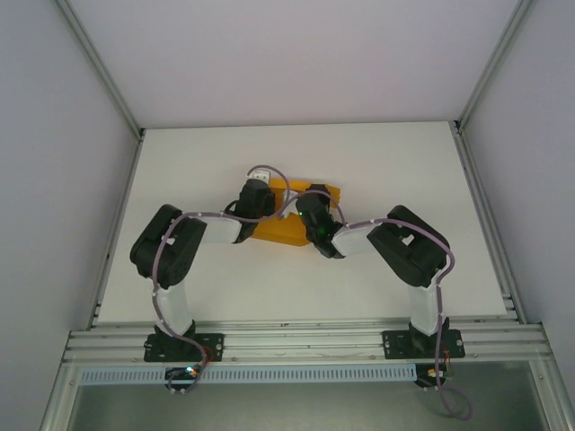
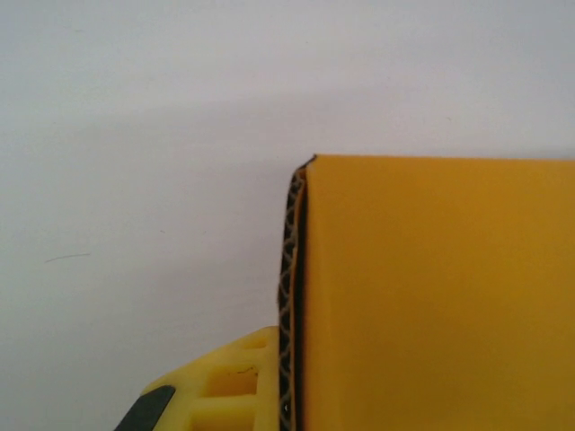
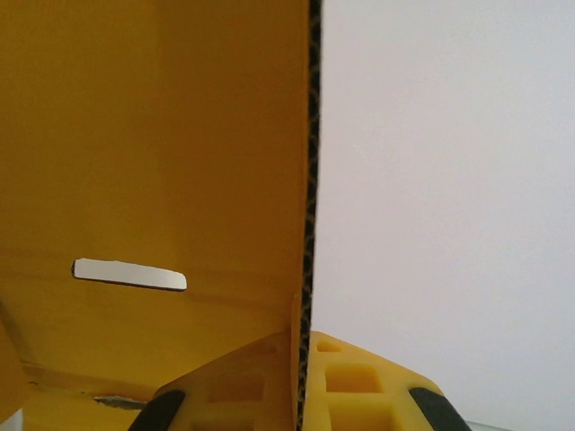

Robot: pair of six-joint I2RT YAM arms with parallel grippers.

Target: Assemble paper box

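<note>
Top external: box (image 1: 280, 232) sits mid-bench (image 1: 377, 162), partly covered from above. Long axis looks roughly left-right across the bench, slightly skewed. — mk

Agreed. Which way it opens I can't tell from up there. Right wrist view looks along an inner face with a slot (image 3: 130, 274) cut through it. That wall's raw edge runs straight away from the camera, so I judge the wall is folded up. — jr

Fingers? — mk

Right fingers (image 3: 368, 395) are pinched on that wall's edge, one each side of the card. Left fingers (image 2: 225, 386) are together. One sits outside a wall at a box corner and the other is behind the card, so I read it as clamped on the box too. — jr

Risks? — mk

Both are thin pinches near an edge. If the two grips pull apart or twist out of sync, the card can slip out or a crease can buckle the wrong way. A hard pull could tear at the slot. The box looks light, so sideways drag may slide it over the bench instead of folding it. — jr
</note>
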